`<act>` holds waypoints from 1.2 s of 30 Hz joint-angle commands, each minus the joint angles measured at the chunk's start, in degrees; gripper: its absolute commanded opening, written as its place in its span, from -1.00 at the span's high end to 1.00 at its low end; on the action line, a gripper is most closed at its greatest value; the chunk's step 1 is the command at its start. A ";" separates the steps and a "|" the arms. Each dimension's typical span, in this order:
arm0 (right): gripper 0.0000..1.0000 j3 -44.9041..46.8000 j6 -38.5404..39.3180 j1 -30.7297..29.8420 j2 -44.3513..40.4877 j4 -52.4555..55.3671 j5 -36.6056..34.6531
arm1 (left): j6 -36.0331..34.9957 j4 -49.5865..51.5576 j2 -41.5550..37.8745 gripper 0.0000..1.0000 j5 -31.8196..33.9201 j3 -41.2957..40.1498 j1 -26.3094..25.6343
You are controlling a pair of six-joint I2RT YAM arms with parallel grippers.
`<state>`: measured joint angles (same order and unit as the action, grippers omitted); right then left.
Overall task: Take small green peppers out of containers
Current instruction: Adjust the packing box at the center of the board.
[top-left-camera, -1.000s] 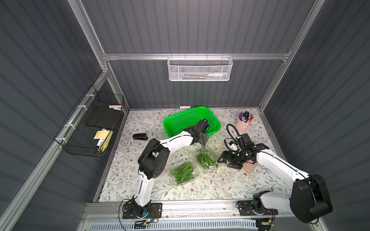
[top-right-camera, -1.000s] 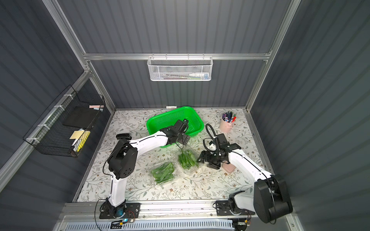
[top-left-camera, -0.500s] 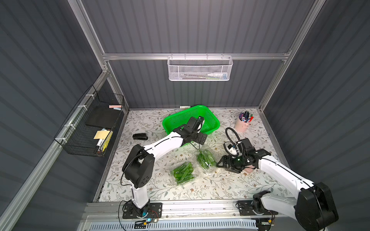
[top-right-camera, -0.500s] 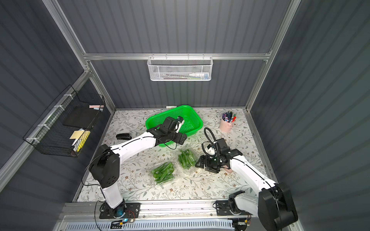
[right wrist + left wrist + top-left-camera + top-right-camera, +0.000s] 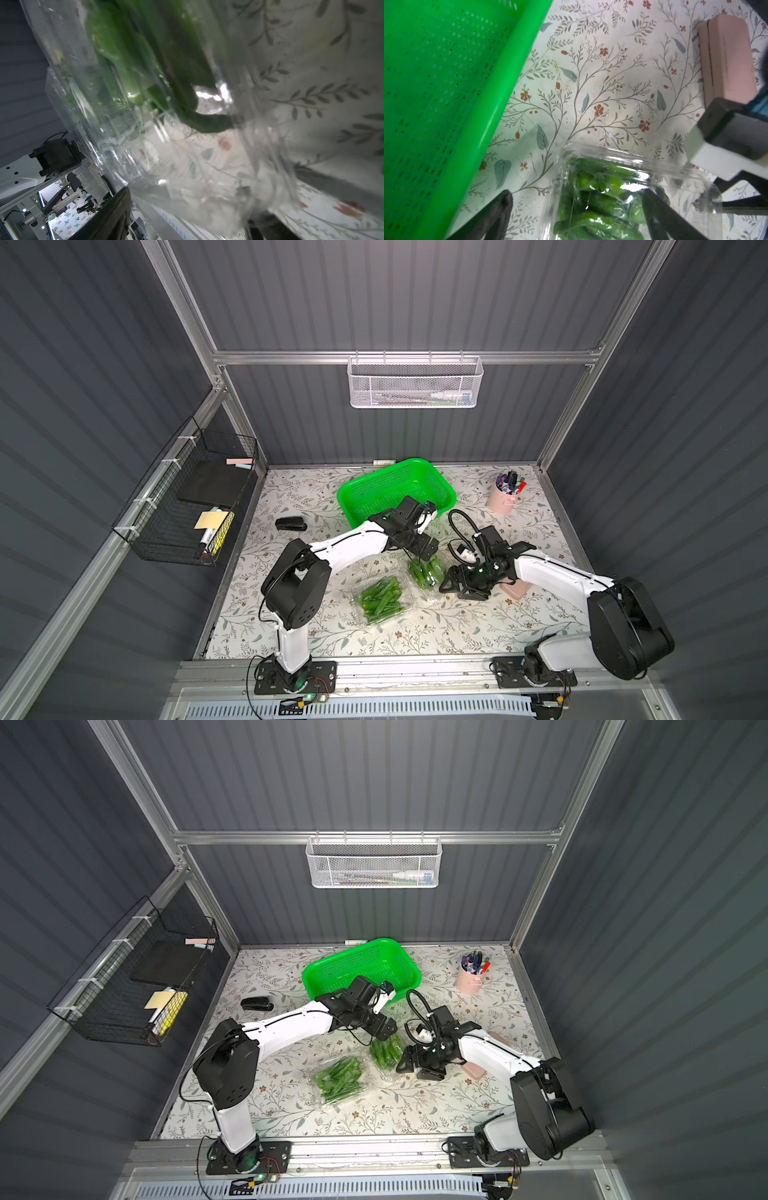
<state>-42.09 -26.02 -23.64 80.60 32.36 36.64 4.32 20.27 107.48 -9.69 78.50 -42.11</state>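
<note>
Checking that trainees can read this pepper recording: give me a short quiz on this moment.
1. True or false: both containers lie in the basket.
2. The left gripper hovers over: A the stapler; B the container nearer the basket; C the pen cup.
3. How do the left gripper's jaws stand?
Key: 1 false, both lie on the table; 2 B; 3 open.
</note>
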 commanded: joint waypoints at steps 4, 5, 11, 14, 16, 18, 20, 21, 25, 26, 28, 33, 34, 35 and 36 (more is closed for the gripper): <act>-0.62 -4.11 1.90 0.16 3.16 -2.89 -1.39 | 0.44 -0.27 2.66 -0.98 -3.98 -0.67 0.27; -0.62 -4.79 2.04 0.32 3.77 -3.26 -1.13 | 0.34 -0.01 2.73 -0.98 -4.32 -0.55 0.27; -0.62 -8.44 1.76 4.00 7.34 -4.89 1.05 | 0.95 0.18 2.12 -0.98 -7.39 -0.82 0.27; -0.62 -10.11 0.27 7.78 9.05 -6.12 1.63 | 1.05 0.21 2.11 -0.98 -7.62 -0.89 0.28; -0.63 -11.30 -1.13 10.63 10.26 -9.27 2.77 | 1.13 0.07 2.42 -0.98 -7.83 -0.67 0.27; -0.63 -12.99 -2.70 13.44 11.12 -10.82 2.50 | 1.15 0.12 3.23 -0.98 -8.70 -0.08 0.27; -0.63 -14.83 -3.74 15.49 11.50 -10.58 0.77 | 1.04 0.12 4.06 -0.98 -9.32 0.65 0.27; -0.63 -15.79 -3.63 16.33 11.51 -9.58 0.12 | 1.02 0.12 4.38 -0.98 -9.40 0.94 0.27; -0.64 -16.79 -1.50 17.20 9.26 -3.27 -5.03 | 0.69 0.22 4.17 -0.98 -7.85 1.49 0.27; -0.64 -16.12 -1.81 17.22 8.22 -1.61 -7.77 | 0.87 -0.07 3.49 -0.98 -6.74 1.20 0.27; -0.64 -13.87 -2.99 17.31 5.80 -0.47 -10.63 | 1.33 -0.84 2.10 -0.98 -4.47 0.41 0.27; -0.63 -7.14 -5.16 17.40 -2.90 0.08 -15.13 | 3.23 -5.99 -1.54 -0.98 2.50 -1.08 0.27; -0.63 -5.92 -5.54 17.40 -4.72 -0.32 -15.37 | 3.57 -6.79 -1.88 -0.98 3.02 -1.15 0.27; -0.62 -4.56 -6.02 17.39 -6.74 -0.84 -15.50 | 3.71 -7.78 -2.23 -0.98 3.90 -1.23 0.27; -0.62 -3.00 -6.42 17.40 -8.78 -1.80 -15.03 | 3.68 -9.02 -2.27 -0.98 5.01 -1.16 0.27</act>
<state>-47.92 -30.52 -6.39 75.90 30.20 24.08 6.70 15.44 108.07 -9.32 77.82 -41.58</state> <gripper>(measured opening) 0.813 0.990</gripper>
